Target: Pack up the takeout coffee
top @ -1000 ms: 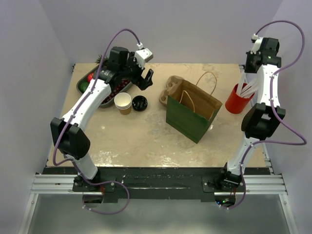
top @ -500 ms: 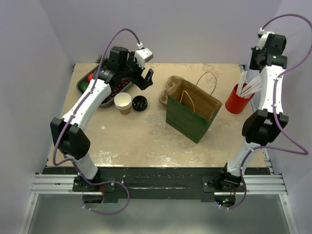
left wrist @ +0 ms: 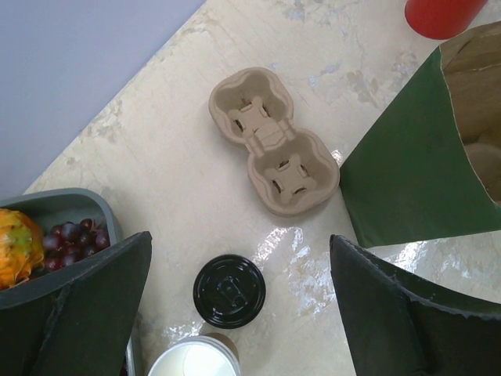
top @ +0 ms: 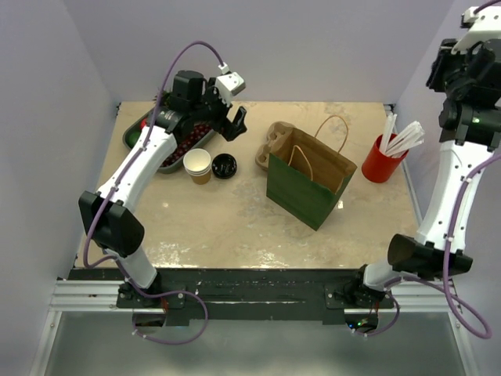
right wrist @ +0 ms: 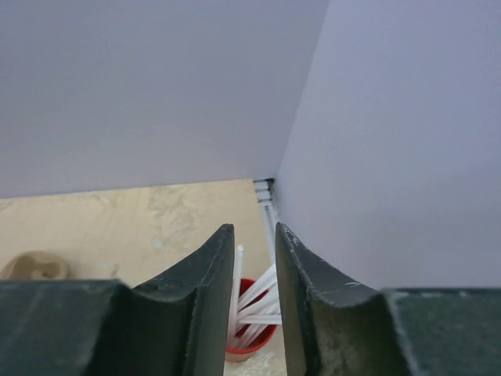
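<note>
Top external view puts the paper cup (top: 197, 164) upright on the table (top: 219, 227), left of centre, without its cover. The black lid (top: 224, 165) lies flat just beside it on the right. Both are near the grey tray (top: 135, 135) with fruit and well apart from the green bag (top: 307, 184), which stands open in the middle. The pulp carrier (left wrist: 274, 141) lies behind the bag's left corner, and the red cup (top: 382, 163) of straws stands at the far right.

The left gripper (left wrist: 240, 243) hangs above the lid and the cup with its jaws spread wide and nothing between them. The right gripper (right wrist: 254, 258) is raised high over the straws. Its jaws are almost together, with only a narrow slit between them, and they carry nothing.

I judge the cup to be light and its thin wall easy to crush, so a gentle hold across the wall just under the rolled rim, where the paper is stiffest, seems best. The inside looks white, but I cannot tell if any drink is in it, so it should stay upright. The lid is thin, smooth plastic lying flat, likely slippery. Taking it across its outer edge looks safer than pressing on the top.
</note>
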